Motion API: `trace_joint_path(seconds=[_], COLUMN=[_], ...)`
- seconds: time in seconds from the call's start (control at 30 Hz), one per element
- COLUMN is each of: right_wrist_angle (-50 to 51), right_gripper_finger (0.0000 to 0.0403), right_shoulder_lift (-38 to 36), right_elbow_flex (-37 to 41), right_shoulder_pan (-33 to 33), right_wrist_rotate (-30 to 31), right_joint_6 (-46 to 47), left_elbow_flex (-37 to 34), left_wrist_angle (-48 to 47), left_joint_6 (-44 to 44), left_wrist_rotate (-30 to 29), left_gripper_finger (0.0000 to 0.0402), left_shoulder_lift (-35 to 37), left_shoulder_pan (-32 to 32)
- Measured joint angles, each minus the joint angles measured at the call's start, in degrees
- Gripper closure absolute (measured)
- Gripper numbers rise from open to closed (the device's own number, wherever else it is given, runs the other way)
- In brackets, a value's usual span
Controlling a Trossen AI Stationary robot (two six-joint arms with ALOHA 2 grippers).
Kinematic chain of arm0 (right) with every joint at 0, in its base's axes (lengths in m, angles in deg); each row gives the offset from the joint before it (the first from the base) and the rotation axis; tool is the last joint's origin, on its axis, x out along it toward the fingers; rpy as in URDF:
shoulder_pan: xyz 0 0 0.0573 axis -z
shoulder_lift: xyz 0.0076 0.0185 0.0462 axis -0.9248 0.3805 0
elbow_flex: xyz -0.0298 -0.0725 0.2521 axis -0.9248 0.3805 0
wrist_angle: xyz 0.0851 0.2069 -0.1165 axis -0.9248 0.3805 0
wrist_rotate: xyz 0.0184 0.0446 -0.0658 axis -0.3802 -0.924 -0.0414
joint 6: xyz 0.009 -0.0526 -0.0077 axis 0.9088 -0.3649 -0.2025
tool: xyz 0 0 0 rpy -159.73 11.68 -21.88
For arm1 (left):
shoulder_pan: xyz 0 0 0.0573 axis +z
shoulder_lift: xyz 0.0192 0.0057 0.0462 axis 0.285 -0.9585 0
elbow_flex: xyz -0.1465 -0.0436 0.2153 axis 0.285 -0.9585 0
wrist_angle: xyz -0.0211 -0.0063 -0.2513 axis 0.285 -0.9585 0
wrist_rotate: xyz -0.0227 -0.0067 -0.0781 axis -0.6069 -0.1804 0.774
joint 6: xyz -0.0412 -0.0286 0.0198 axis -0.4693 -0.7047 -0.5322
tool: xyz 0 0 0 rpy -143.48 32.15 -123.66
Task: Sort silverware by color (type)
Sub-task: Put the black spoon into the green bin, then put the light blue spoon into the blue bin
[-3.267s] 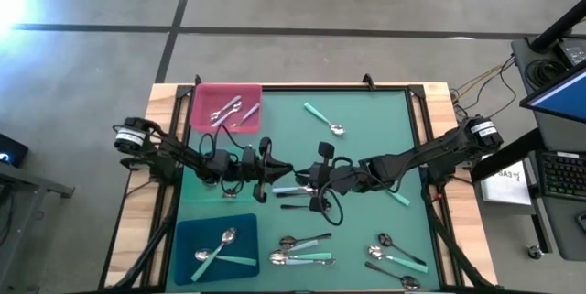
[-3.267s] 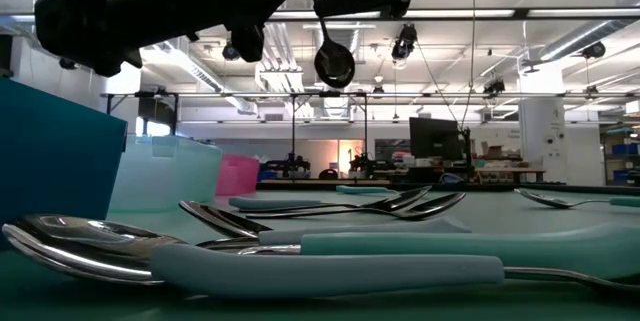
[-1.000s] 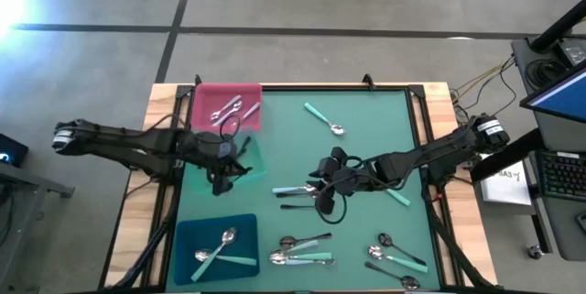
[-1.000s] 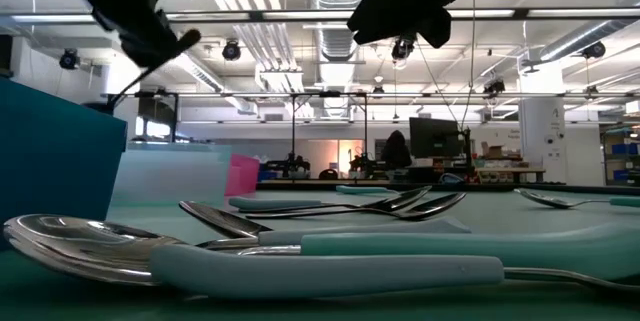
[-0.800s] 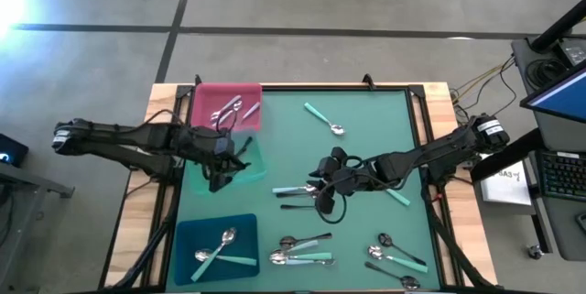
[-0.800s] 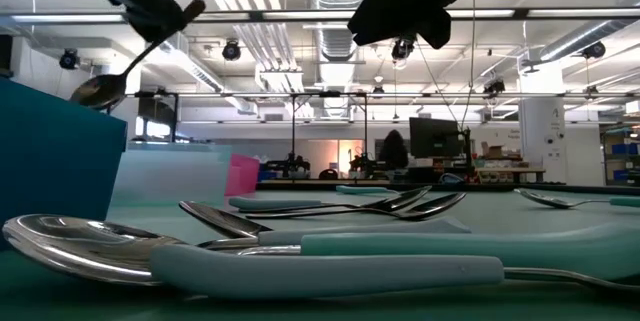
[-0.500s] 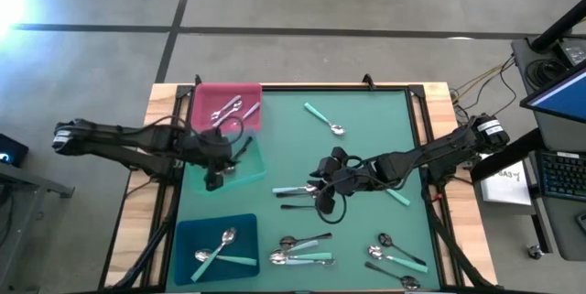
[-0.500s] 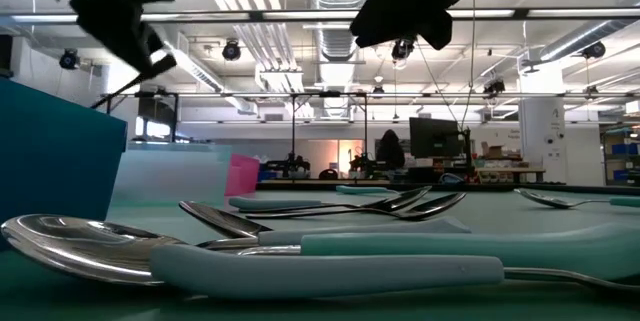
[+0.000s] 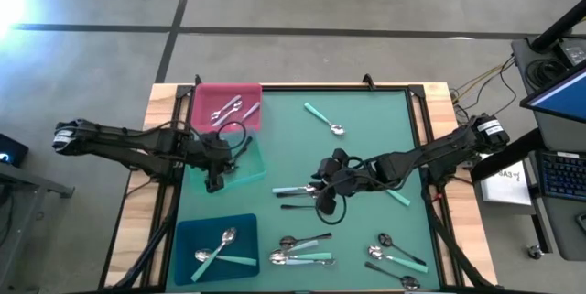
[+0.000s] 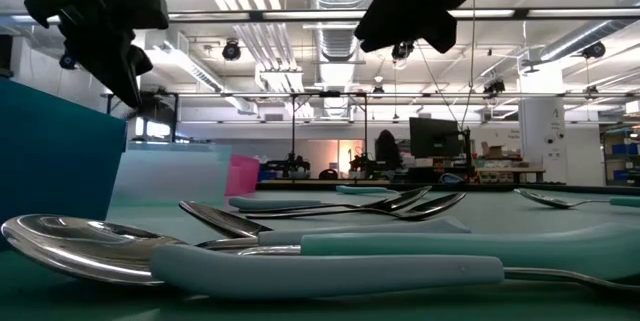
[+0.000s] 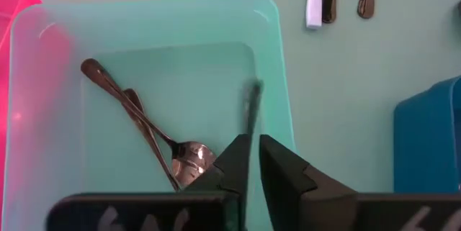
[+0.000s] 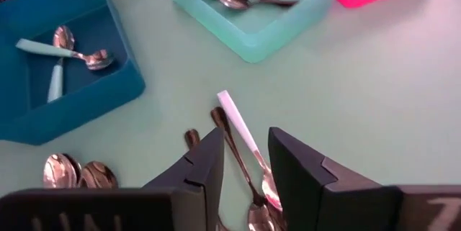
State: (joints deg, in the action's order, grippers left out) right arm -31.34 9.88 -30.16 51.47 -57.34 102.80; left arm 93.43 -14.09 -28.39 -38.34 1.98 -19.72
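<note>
Left fingers [image 11: 252, 160] barely parted over green tray [image 11: 277, 80] (dark spoons in it), right fingers [image 12: 245, 160] part-open; no legible writing.

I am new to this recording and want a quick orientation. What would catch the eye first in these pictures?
Three coloured trays stand along the table's left side: a pink tray at the far end, a pale green tray in the middle and a blue tray nearest. The left end effector hangs over the green one, which holds dark-handled spoons. The right end effector hovers, fingers apart, over loose silverware at the table's centre.
</note>
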Motion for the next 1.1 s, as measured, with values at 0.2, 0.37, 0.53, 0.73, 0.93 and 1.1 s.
trace_joint_path(seconds=[0.2, 0.37, 0.53, 0.73, 0.93, 1.1], right_wrist_angle=[13.7, 33.0, 46.8, 55.4, 51.6, 50.4], right_gripper_finger=[0.027, 0.0259, 0.0267, 0.0277, 0.0274, 0.0268], right_shoulder_lift=[0.0, 0.0, 0.0, 0.0, 0.0, 0.0], right_elbow_flex=[0.0, 0.0, 0.0, 2.2, 8.3, 11.6], right_shoulder_pan=[0.1, 0.1, 0.0, 0.0, 0.0, 0.1], right_wrist_rotate=[-0.2, -3.6, -9.1, -14.7, -21.6, -21.7], right_joint_6=[7.7, 21.0, 28.6, 32.2, 31.4, 31.4], left_elbow_flex=[0.5, 1.1, 1.2, 1.2, 1.2, 1.2], left_wrist_angle=[0.9, 6.4, 13.5, 19.3, 20.5, 21.4], left_joint_6=[-0.1, -0.2, -0.4, -3.0, -3.6, -3.6], left_wrist_rotate=[0.1, 1.9, 6.0, 9.3, 9.3, 9.3], left_gripper_finger=[0.0321, 0.0279, 0.0263, 0.0263, 0.0263, 0.0263], left_shoulder_lift=[0.0, 0.0, 0.0, 0.0, -0.1, -0.1], left_shoulder_pan=[0.0, 0.0, 0.0, -0.1, -0.5, -0.5])
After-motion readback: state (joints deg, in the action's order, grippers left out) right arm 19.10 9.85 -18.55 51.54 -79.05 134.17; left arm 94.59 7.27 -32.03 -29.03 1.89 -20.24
